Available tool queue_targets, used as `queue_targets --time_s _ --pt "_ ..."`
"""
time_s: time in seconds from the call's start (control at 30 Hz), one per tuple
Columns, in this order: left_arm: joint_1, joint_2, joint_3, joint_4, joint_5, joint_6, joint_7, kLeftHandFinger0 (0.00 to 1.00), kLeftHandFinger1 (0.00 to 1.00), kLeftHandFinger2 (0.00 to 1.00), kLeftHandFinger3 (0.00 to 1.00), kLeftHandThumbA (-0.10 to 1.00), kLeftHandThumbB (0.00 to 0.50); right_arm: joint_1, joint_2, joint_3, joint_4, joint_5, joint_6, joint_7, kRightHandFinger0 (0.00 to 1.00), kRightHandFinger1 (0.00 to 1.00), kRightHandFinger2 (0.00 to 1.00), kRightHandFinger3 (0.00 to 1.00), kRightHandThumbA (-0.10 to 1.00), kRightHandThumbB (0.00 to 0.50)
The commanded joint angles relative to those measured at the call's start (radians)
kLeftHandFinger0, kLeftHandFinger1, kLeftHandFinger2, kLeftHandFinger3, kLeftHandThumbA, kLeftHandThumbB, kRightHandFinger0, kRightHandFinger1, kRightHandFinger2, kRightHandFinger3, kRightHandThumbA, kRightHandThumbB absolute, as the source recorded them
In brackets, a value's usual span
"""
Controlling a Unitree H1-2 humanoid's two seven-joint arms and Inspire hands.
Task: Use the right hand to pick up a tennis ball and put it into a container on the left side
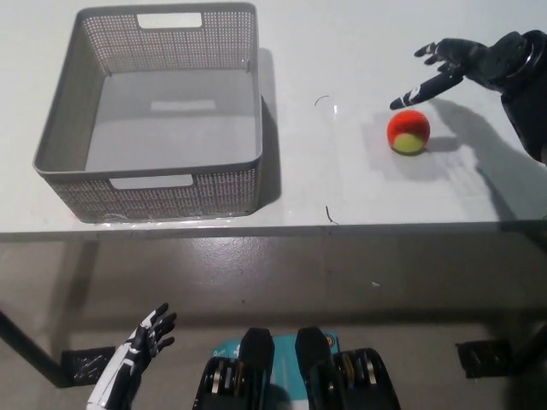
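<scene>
**No readable text**

No legible text, brand, number or sign anywhere in frame. Grey mesh basket, upper left: blank pale patch on its floor and plain handle cut-outs, no lettering. Red-and-yellow ball, upper right: no logo or print readable. White worktop: only faint thin marks near centre, not characters. Teal patch at bottom centre: too small and hidden to read.
</scene>
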Motion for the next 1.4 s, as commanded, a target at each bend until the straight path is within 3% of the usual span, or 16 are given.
queue_targets --time_s 0.0,0.03,0.23,0.43,0.7,0.87,0.93,1.13,1.23,1.27,1.37 --pt "-0.011 0.015 0.004 -0.013 -0.012 -0.033 -0.011 1.0 1.0 1.0 1.0 1.0 0.315 -0.076 0.01 0.008 0.026 0.007 -0.081 0.002 1.0 1.0 1.0 1.0 1.0 0.416" --pt "-0.01 0.015 0.005 -0.017 -0.013 -0.028 -0.01 1.0 1.0 1.0 1.0 1.0 0.316 -0.074 0.015 0.014 0.03 -0.002 -0.067 -0.017 1.0 1.0 1.0 1.0 1.0 0.439" --pt "-0.014 0.01 0.007 -0.021 -0.025 -0.021 -0.012 1.0 1.0 1.0 1.0 1.0 0.322 -0.044 0.02 0.011 0.044 0.007 -0.095 -0.013 1.0 1.0 1.0 1.0 1.0 0.364" --pt "-0.014 0.015 0.004 -0.019 -0.008 -0.023 -0.007 1.0 1.0 1.0 1.0 1.0 0.323 -0.027 0.027 0.042 0.058 -0.019 -0.1 -0.006 1.0 1.0 1.0 1.0 1.0 0.338" --pt "-0.014 0.012 0.007 -0.021 -0.025 -0.019 -0.013 1.0 1.0 1.0 1.0 1.0 0.307 -0.009 0.047 0.082 0.073 -0.039 -0.043 -0.02 1.0 1.0 1.0 1.0 1.0 0.37" --pt "-0.012 0.013 0.007 -0.021 -0.021 -0.022 -0.011 1.0 1.0 1.0 1.0 1.0 0.298 -0.004 0.047 0.099 0.076 -0.049 -0.029 -0.016 1.0 1.0 1.0 1.0 1.0 0.348" --pt "-0.013 0.016 0.008 -0.025 -0.019 -0.022 -0.01 1.0 1.0 1.0 1.0 1.0 0.304 -0.006 0.044 0.106 0.076 -0.049 -0.041 -0.013 1.0 1.0 1.0 1.0 1.0 0.315" --pt "-0.014 0.015 0.006 -0.017 -0.011 -0.037 -0.009 1.0 1.0 1.0 1.0 1.0 0.303 -0.001 0.046 0.103 0.077 -0.036 -0.026 -0.029 1.0 1.0 1.0 1.0 1.0 0.361" --pt "-0.013 0.016 0.006 -0.021 -0.014 -0.033 -0.01 1.0 1.0 1.0 1.0 1.0 0.31 0.002 0.049 0.106 0.077 -0.038 -0.035 -0.031 1.0 1.0 1.0 1.0 1.0 0.352" --pt "-0.017 0.012 0.005 -0.019 -0.015 -0.035 -0.01 1.0 1.0 1.0 1.0 1.0 0.295 0.005 0.047 0.103 0.077 -0.034 -0.049 -0.027 1.0 1.0 1.0 1.0 1.0 0.324" --pt "-0.015 0.012 0.006 -0.023 -0.018 -0.027 -0.011 1.0 1.0 1.0 1.0 1.0 0.281 0.007 0.054 0.102 0.081 -0.033 -0.027 -0.026 1.0 1.0 1.0 1.0 1.0 0.336"
